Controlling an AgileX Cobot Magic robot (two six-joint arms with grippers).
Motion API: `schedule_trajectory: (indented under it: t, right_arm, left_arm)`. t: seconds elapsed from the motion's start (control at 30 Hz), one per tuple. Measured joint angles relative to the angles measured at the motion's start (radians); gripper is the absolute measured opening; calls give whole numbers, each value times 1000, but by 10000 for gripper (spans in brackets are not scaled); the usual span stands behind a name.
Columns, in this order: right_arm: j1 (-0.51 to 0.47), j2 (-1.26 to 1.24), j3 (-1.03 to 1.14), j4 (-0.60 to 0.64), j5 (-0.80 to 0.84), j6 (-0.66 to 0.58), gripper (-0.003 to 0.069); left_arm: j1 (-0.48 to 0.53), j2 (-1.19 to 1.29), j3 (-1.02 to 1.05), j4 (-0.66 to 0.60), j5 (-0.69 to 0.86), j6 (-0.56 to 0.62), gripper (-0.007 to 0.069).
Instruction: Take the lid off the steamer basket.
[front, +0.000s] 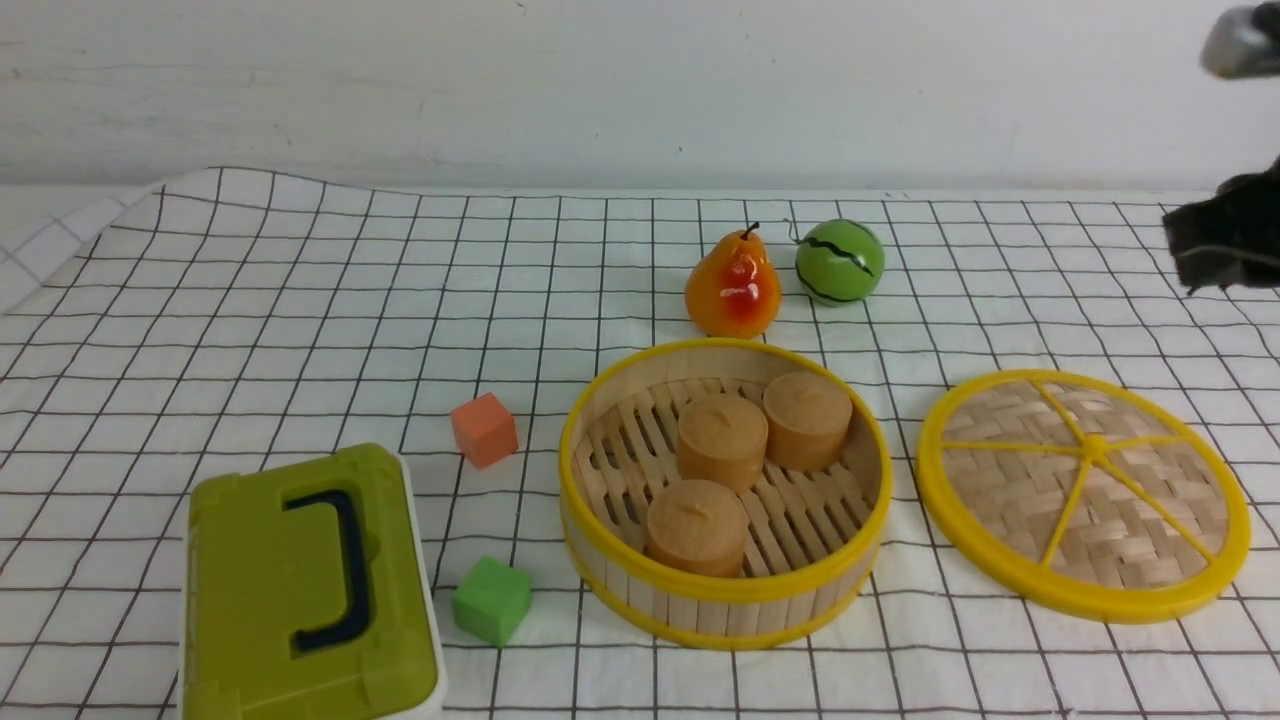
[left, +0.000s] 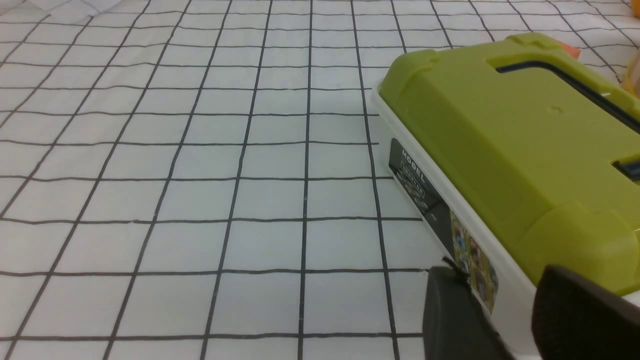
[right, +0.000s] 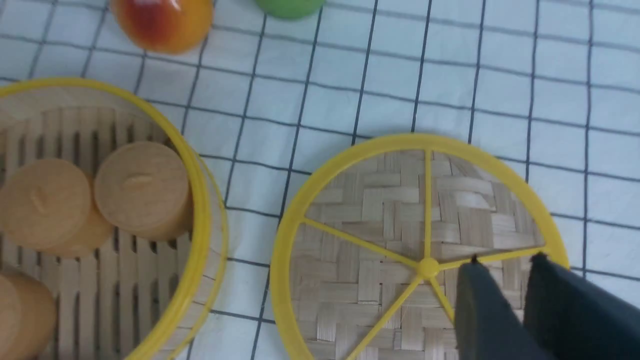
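The steamer basket (front: 722, 600) stands uncovered on the checked cloth, with three round tan cakes (front: 722, 440) inside. Its rim (right: 200, 225) also shows in the right wrist view. The lid (front: 1085, 495) lies flat on the cloth to the right of the basket, apart from it. My right gripper (front: 1222, 245) hangs in the air at the right edge, behind and above the lid. In the right wrist view the right gripper (right: 506, 259) is over the lid (right: 380, 210), its fingers a little apart with nothing between them. My left gripper (left: 500, 272) is open beside the green box.
An olive-green box (front: 305, 590) with a dark handle sits at the front left, and its side (left: 515, 135) is close to the left gripper. An orange cube (front: 484, 430) and a green cube (front: 491, 600) lie between box and basket. A pear (front: 733, 285) and a green melon (front: 840, 262) stand behind the basket.
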Motion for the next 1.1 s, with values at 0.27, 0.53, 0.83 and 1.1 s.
schedule_trajectory:
  t: [0.27, 0.53, 0.83, 1.1]
  right_arm:
    - [0, -328, 234, 190, -94, -176, -22]
    - [0, -568, 357, 369, -99, -335, -22]
    - [0, -665, 371, 396, 23, -339, -20]
    - [0, -666, 372, 381, 82, -340, -16]
  left_arm:
    - [0, 0, 0, 0, 0, 0, 239]
    - [0, 0, 0, 0, 0, 0, 239]
    - [0, 0, 0, 0, 0, 0, 239]
    - [0, 0, 0, 0, 0, 0, 239]
